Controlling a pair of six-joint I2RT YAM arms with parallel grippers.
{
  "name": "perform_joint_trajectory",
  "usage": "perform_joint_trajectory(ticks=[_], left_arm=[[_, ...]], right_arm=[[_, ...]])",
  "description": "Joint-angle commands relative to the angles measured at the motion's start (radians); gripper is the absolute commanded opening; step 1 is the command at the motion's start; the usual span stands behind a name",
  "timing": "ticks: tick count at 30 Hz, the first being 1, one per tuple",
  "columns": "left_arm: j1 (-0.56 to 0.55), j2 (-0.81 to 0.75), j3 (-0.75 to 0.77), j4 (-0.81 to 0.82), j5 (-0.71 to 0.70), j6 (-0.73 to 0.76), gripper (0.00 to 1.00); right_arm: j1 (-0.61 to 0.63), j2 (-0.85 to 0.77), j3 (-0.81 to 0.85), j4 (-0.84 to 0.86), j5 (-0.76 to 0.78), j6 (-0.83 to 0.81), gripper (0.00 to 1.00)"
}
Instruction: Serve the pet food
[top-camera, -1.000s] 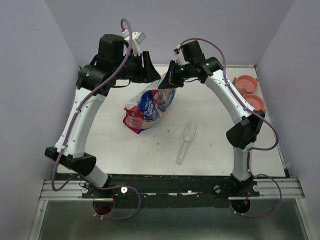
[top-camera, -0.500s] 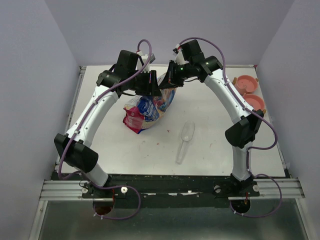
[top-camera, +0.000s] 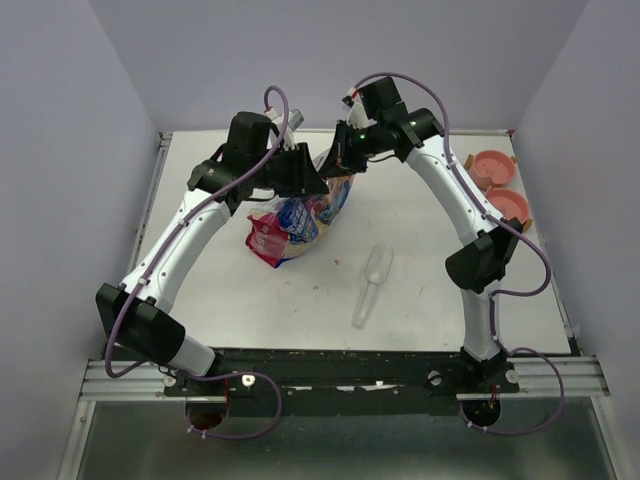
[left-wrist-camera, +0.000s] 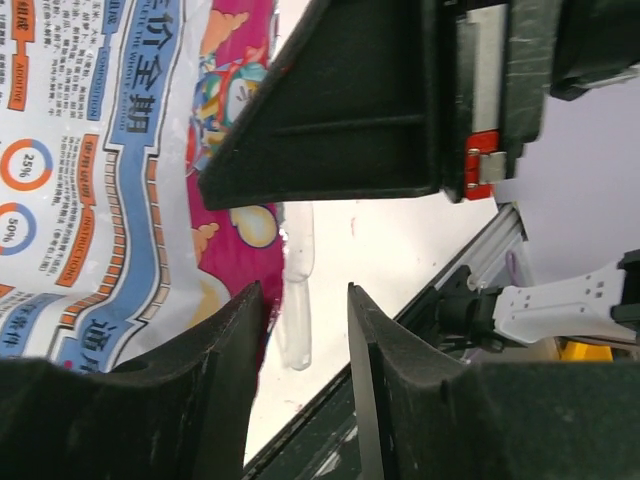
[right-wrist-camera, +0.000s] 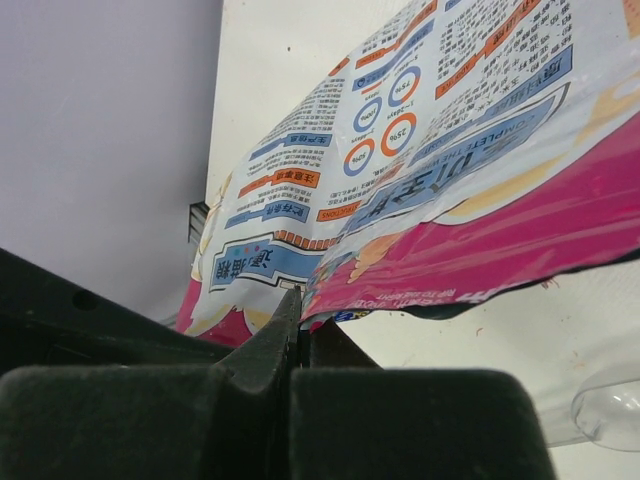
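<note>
**Top view.** The printed bag (top-camera: 297, 212) stands tilted on the counter (top-camera: 420, 270), with its upper edge raised between the arms. The right hand (top-camera: 343, 160) is at that edge and the left hand (top-camera: 310, 176) is just beside it. A clear scoop (top-camera: 370, 285) lies apart from the bag. Two orange bowls (top-camera: 493, 166) sit at the counter's right rim. We see no pet food and judge that it is inside the bag.

**Left wrist view.** The left hand's fingers (left-wrist-camera: 170, 400) are spread with nothing between them. The bag is just beside one finger.

**Right wrist view.** The right hand's fingers (right-wrist-camera: 250, 360) are pinched on the bag's edge.

**Handling.** We judge the pet food loose and quick to shift or spill, so it cannot be gripped directly. It should be handled through the bag, whose film looks soft and slippery. The left hand should grip the upper edge opposite the right hand.
</note>
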Motion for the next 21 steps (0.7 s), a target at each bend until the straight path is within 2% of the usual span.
perform_joint_trajectory(ticks=[1, 6, 9, 12, 16, 21], left_arm=[[-0.04, -0.062, 0.028, 0.007, 0.105, -0.091, 0.46], [-0.035, -0.059, 0.186, -0.148, -0.026, -0.004, 0.57], [-0.02, -0.022, 0.292, -0.244, -0.11, 0.054, 0.59], [0.015, 0.03, 0.384, -0.329, -0.113, 0.084, 0.41], [0.028, 0.084, 0.449, -0.405, -0.11, 0.174, 0.4], [0.028, 0.102, 0.421, -0.432, -0.115, 0.265, 0.4]], right_arm=[[0.015, -0.017, 0.049, 0.063, -0.071, -0.021, 0.0], [0.015, -0.04, 0.015, 0.057, -0.06, -0.043, 0.0], [0.015, -0.05, 0.01, 0.045, -0.056, -0.065, 0.0], [0.015, -0.063, 0.0, 0.038, -0.054, -0.085, 0.0], [0.015, -0.073, -0.033, 0.046, -0.065, -0.09, 0.0], [0.015, -0.065, -0.02, 0.046, -0.085, -0.081, 0.0]])
